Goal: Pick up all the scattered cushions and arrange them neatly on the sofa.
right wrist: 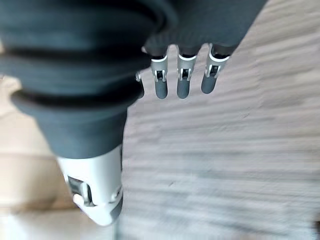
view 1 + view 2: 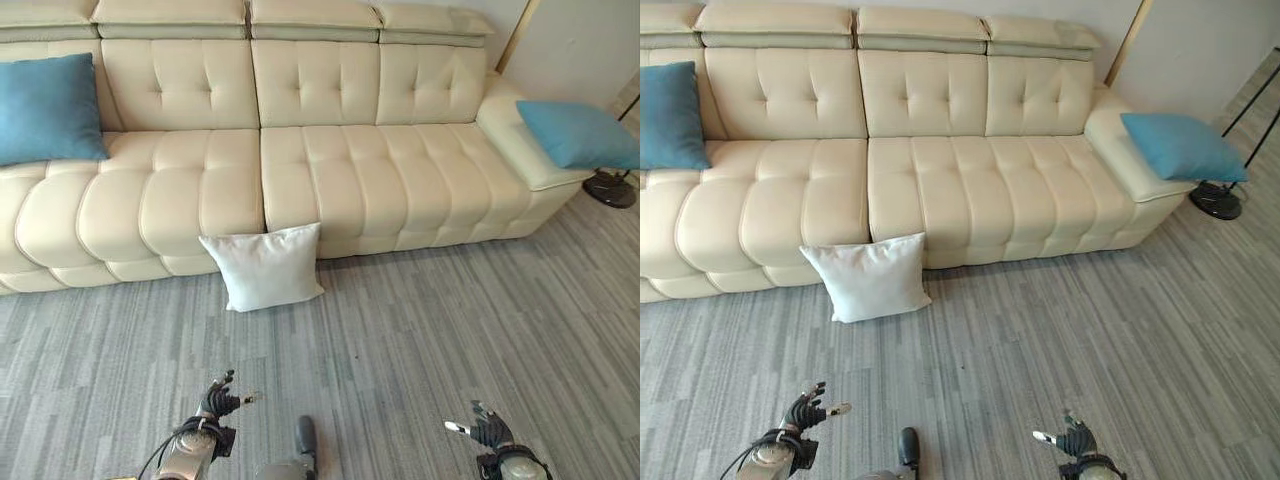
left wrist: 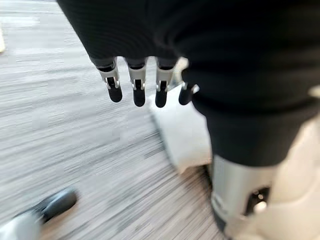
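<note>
Both hands hung empty with fingers loosely spread above the grey floor (image 2: pixel 420 330) — the left hand (image 2: pixel 216 402) nearer the white cushion (image 2: pixel 264 266), the right hand (image 2: pixel 488 428) well apart from it. That cushion leaned upright against the front of the cream sofa (image 2: pixel 330 170), while one blue cushion (image 2: pixel 45 108) sat on the seat and another blue cushion (image 2: pixel 580 134) lay on the armrest. Soft, light and easily squashed by the look of it, the white cushion seemed best taken by its upper edge or pressed between two hands — a judgement only.
</note>
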Tool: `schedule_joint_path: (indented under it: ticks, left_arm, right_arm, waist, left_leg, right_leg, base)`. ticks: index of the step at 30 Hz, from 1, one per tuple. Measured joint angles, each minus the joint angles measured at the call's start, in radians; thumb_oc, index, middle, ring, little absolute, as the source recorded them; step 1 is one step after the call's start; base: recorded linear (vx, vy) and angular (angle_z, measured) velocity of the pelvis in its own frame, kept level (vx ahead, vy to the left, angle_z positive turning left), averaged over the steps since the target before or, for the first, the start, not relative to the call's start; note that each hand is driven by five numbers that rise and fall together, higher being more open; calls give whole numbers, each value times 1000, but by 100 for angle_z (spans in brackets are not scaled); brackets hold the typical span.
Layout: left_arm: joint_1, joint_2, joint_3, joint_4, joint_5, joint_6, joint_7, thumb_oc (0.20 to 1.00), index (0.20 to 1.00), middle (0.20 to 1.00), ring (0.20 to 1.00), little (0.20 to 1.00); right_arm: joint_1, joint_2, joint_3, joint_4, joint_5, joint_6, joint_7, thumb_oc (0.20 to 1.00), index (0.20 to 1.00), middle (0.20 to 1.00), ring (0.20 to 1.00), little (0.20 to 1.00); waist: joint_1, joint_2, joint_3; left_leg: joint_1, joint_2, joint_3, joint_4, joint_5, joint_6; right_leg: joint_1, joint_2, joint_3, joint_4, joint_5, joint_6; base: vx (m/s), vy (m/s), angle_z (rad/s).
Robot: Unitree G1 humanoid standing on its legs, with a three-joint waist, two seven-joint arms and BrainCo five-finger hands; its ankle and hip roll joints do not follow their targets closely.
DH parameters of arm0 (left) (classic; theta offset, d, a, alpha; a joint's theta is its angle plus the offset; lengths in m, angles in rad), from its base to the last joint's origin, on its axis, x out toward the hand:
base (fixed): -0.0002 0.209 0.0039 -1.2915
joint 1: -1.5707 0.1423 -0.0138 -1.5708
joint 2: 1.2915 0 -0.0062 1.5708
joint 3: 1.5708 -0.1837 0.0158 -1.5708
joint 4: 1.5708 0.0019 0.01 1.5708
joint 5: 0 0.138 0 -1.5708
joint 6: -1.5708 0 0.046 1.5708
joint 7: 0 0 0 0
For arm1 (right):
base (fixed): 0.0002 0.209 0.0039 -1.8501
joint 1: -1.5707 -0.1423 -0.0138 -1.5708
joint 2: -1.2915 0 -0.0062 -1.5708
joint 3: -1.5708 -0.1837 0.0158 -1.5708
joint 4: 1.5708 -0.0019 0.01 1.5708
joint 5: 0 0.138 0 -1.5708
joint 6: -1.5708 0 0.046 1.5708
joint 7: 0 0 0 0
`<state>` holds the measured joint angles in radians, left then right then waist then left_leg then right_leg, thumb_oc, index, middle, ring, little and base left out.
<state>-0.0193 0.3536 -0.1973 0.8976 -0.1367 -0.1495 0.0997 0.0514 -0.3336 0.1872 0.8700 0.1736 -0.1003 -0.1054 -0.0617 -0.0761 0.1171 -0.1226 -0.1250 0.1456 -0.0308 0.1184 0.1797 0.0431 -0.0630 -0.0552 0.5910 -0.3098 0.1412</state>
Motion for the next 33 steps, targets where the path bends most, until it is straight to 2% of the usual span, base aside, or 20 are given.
schedule_joint_path:
  ticks: [3, 4, 6, 7, 9, 10, 11, 12, 13, 15, 16, 18, 22, 24, 25, 27, 28, 29, 31, 33]
  left_arm:
    - [-18, 3, 2, -14, 0, 0, 10, 1000, 1000, 1000, 1000, 1000]
    - [-16, 1, 2, -14, 0, 0, 14, 1000, 1000, 1000, 1000, 1000]
    - [-9, 2, 2, -10, 0, 3, 19, 1000, 1000, 1000, 1000, 1000]
    - [-8, 2, 2, -6, -1, 5, 19, 1000, 1000, 1000, 1000, 1000]
    - [-7, 2, 2, 0, -1, 6, 19, 1000, 1000, 1000, 1000, 1000]
    - [-9, 1, 2, 13, 0, 6, 19, 1000, 1000, 1000, 1000, 1000]
    - [-1, 2, 3, 28, 0, 8, 19, 1000, 1000, 1000, 1000, 1000]
    - [7, 1, 2, 28, 0, 8, 19, 1000, 1000, 1000, 1000, 1000]
    - [27, 0, 2, 26, 0, 8, 18, 1000, 1000, 1000, 1000, 1000]
    - [34, -1, 2, 26, 0, 7, 18, 1000, 1000, 1000, 1000, 1000]
    - [40, -6, 5, 25, 0, 7, 18, 1000, 1000, 1000, 1000, 1000]
    - [39, -11, 4, 23, 0, 6, 16, 1000, 1000, 1000, 1000, 1000]
    - [49, -21, 4, 9, 0, 6, 8, 1000, 1000, 1000, 1000, 1000]
    - [51, -27, 3, 9, 0, 8, 5, 1000, 1000, 1000, 1000, 1000]
    - [45, -26, 2, 8, 1, 8, 4, 1000, 1000, 1000, 1000, 1000]
    - [20, -25, 1, 6, 1, 7, -1, 1000, 1000, 1000, 1000, 1000]
    - [15, -26, 1, 8, 1, 9, -2, 1000, 1000, 1000, 1000, 1000]
    - [15, -26, 1, 8, 2, 9, -2, 1000, 1000, 1000, 1000, 1000]
    - [15, -26, 2, 11, 1, 9, -1, 1000, 1000, 1000, 1000, 1000]
    - [10, -26, 2, 11, 0, 10, 0, 1000, 1000, 1000, 1000, 1000]
  right_arm:
    - [-45, -3, -1, -25, -1, -1, 2, 1000, 1000, 1000, 1000, 1000]
    - [-59, -5, -1, -29, -1, -1, 5, 1000, 1000, 1000, 1000, 1000]
    - [-72, -5, 0, -33, -1, -1, 7, 1000, 1000, 1000, 1000, 1000]
    - [-79, -5, 0, -32, -1, 1, 7, 1000, 1000, 1000, 1000, 1000]
    - [-79, -6, 0, -31, 0, 2, 7, 1000, 1000, 1000, 1000, 1000]
    - [-77, -6, 1, -31, 0, 3, 7, 1000, 1000, 1000, 1000, 1000]
    - [-74, -6, -1, -28, 0, 3, 7, 1000, 1000, 1000, 1000, 1000]
    - [-71, -6, -2, -25, 0, 3, 6, 1000, 1000, 1000, 1000, 1000]
    - [-58, -6, -3, -13, 0, 3, 6, 1000, 1000, 1000, 1000, 1000]
    - [-37, -7, -3, -13, 0, 1, 6, 1000, 1000, 1000, 1000, 1000]
    - [-35, -10, -5, -11, 2, 3, 6, 1000, 1000, 1000, 1000, 1000]
    - [-17, -13, -9, -14, 3, 2, 6, 1000, 1000, 1000, 1000, 1000]
    - [-42, -32, -41, -32, 4, -2, 5, 1000, 1000, 1000, 1000, 1000]
    - [-44, -38, -41, -27, 4, -1, 3, 1000, 1000, 1000, 1000, 1000]
    - [-48, -38, -41, -20, 4, -1, 2, 1000, 1000, 1000, 1000, 1000]
    - [-41, -41, -40, -10, 4, 5, -1, 1000, 1000, 1000, 1000, 1000]
    - [-49, -41, -39, -11, 4, 5, -3, 1000, 1000, 1000, 1000, 1000]
    - [-50, -41, -39, -12, 4, 5, -3, 1000, 1000, 1000, 1000, 1000]
    - [-49, -39, -37, -10, 4, 5, -5, 1000, 1000, 1000, 1000, 1000]
    - [-48, -40, -38, -11, 3, 5, -6, 1000, 1000, 1000, 1000, 1000]
  waist:
    - [20, 34, 38]
    - [23, 47, 48]
    - [24, 58, 65]
    - [22, 54, 77]
    - [16, 41, 90]
    - [14, 33, 106]
    - [13, 14, 117]
    - [5, 6, 117]
    - [-1, -5, 114]
    - [-8, -3, 110]
    - [-2, 13, 111]
    - [-7, 11, 109]
    - [0, 18, 111]
    - [-3, 21, 115]
    - [-8, 15, 118]
    - [-10, 13, 122]
    - [-8, 8, 129]
    - [-7, 9, 133]
    - [0, 15, 132]
    - [12, 24, 130]
  left_leg:
    - [41, -1, -22, 0, -56, 20]
    - [52, 5, -27, -13, -67, 15]
    - [78, 16, -34, -29, -59, 22]
    - [92, 20, -41, -32, -66, 23]
    - [108, 22, -51, -32, -77, 13]
    - [128, 23, -59, -32, -85, 7]
    - [154, 22, -81, -28, -107, -14]
    - [165, 22, -89, -27, -113, -24]
    - [198, 21, -117, -11, -134, -61]
    - [215, 31, -135, 25, -170, -100]
    - [212, 48, -136, 49, -188, -128]
    - [188, 59, -102, 138, -203, -178]
    - [52, 95, 1, 432, -218, -216]
    - [7, 147, 60, 520, -237, -248]
    - [-7, 178, 84, 492, -239, -245]
    - [-22, 217, 109, 314, -221, -247]
    - [-39, 249, 96, 153, -145, -257]
    - [-39, 258, 82, 103, -116, -264]
    - [-48, 289, 16, 13, -57, -312]
    - [-73, 301, -11, 14, -23, -315]
  right_leg:
    - [-92, -18, -10, 88, -3, -4]
    - [-139, -24, -30, 82, -21, -24]
    - [-218, -15, -33, -10, -28, -32]
    - [-260, -13, -33, -91, -5, -49]
    - [-328, -11, -56, -221, 81, -52]
    - [-346, -11, -68, -276, 139, -51]
    - [-362, -8, -88, -361, 232, -38]
    - [-358, -10, -87, -390, 273, -40]
    - [-297, -13, -93, -433, 332, -57]
    - [-231, -7, -119, -490, 434, -101]
    - [-203, 4, -140, -511, 425, -132]
    - [-131, 8, -176, -588, 435, -158]
    - [-94, 15, -192, -612, 404, -201]
    - [-69, 25, -205, -617, 374, -236]
    - [-58, 29, -214, -628, 358, -234]
    - [-47, 39, -213, -643, 351, -240]
    - [-24, 54, -208, -660, 350, -239]
    - [-6, 61, -208, -671, 348, -234]
    - [12, 88, -195, -677, 330, -219]
    - [31, 96, -184, -677, 319, -218]
  base:
    - [227, 98, 3]
    - [165, 54, 9]
    - [202, 46, 13]
    - [158, 5, 18]
    - [158, -18, 23]
    - [218, -81, 29]
    - [217, -112, 37]
    - [239, -145, 55]
    - [200, -154, 59]
    - [185, -171, 56]
    - [110, -124, 54]
    - [80, -109, 52]
    - [95, -70, 24]
    - [171, 12, 11]
    - [201, 32, 33]
    - [235, 54, 20]
    - [393, 121, -12]
    - [332, 107, -22]
    - [226, 106, -24]
    - [280, 180, -29]
